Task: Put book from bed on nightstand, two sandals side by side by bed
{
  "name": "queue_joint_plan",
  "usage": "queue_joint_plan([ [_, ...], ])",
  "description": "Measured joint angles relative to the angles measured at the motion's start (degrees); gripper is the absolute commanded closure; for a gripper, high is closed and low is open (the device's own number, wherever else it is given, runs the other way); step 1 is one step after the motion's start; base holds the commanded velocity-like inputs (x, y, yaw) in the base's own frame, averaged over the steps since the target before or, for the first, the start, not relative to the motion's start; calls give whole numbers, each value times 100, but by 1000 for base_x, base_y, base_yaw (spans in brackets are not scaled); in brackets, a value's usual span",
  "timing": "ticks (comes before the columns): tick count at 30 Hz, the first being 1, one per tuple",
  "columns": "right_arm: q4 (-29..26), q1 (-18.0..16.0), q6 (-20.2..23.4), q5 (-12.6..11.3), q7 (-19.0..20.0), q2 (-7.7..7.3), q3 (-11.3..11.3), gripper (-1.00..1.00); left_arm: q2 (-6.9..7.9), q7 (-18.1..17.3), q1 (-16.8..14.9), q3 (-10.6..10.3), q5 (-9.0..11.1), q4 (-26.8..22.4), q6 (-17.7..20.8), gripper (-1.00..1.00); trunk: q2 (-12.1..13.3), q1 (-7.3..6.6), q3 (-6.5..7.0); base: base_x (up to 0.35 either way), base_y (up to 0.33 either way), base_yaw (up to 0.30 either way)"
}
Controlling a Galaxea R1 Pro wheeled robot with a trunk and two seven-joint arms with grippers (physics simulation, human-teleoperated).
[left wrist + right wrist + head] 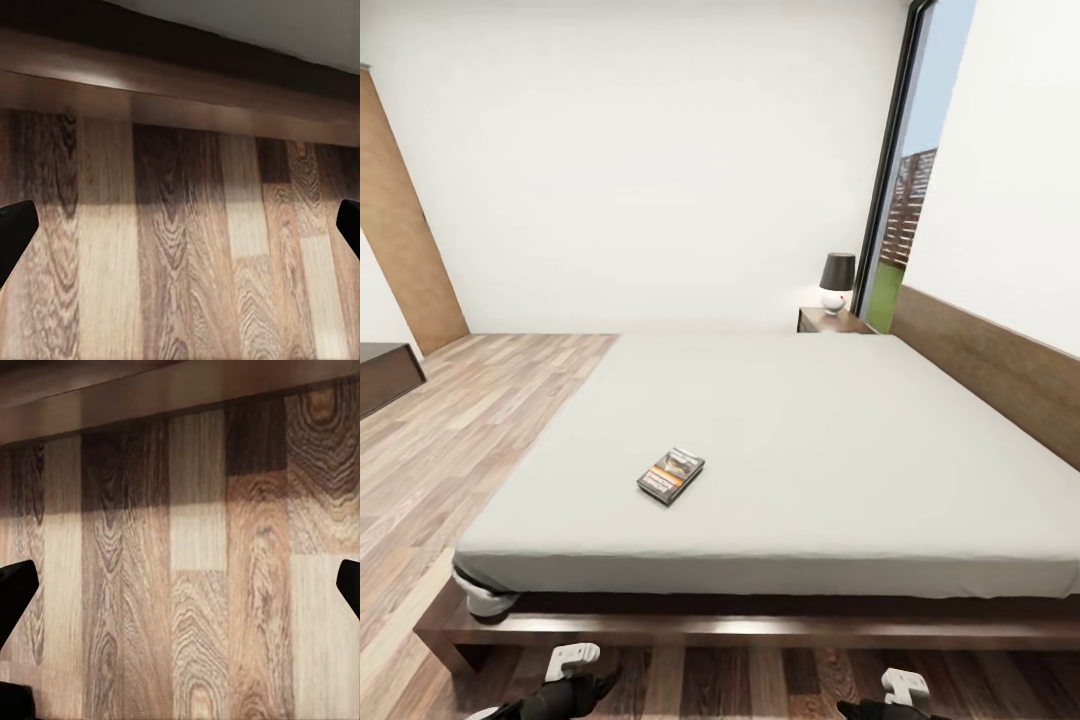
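The book (671,475) lies flat on the light-grey mattress of the bed (830,450), near the foot end and left of centre. A dark nightstand (828,320) stands at the far corner beside the headboard (1000,365). Both arms sit low in front of the bed's wooden frame (760,630), the left arm (565,690) and the right arm (895,695) at the picture's lower edge. My left gripper (180,229) is open over bare floor planks. My right gripper (180,589) is open too, with nothing between its fingers. The sandals are out of view.
A dark-shaded lamp (837,282) stands on the nightstand. A tall window (905,210) is behind it. Wood-plank floor (470,420) runs along the bed's left side, with a dark low cabinet (385,375) and a wooden door panel (400,230) at the far left.
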Motion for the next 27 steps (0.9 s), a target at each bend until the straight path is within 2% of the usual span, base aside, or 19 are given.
queue_joint_plan([
  [14,0,-1,0,0,0,0,-1,-100,0,0,0,-1,0,0,0,-100,0,-1,0,161,-1,0],
  [27,0,2,0,0,0,0,-2,-100,0,-8,0,1,1,-1,0,-100,39,-20,17,19,0,0],
])
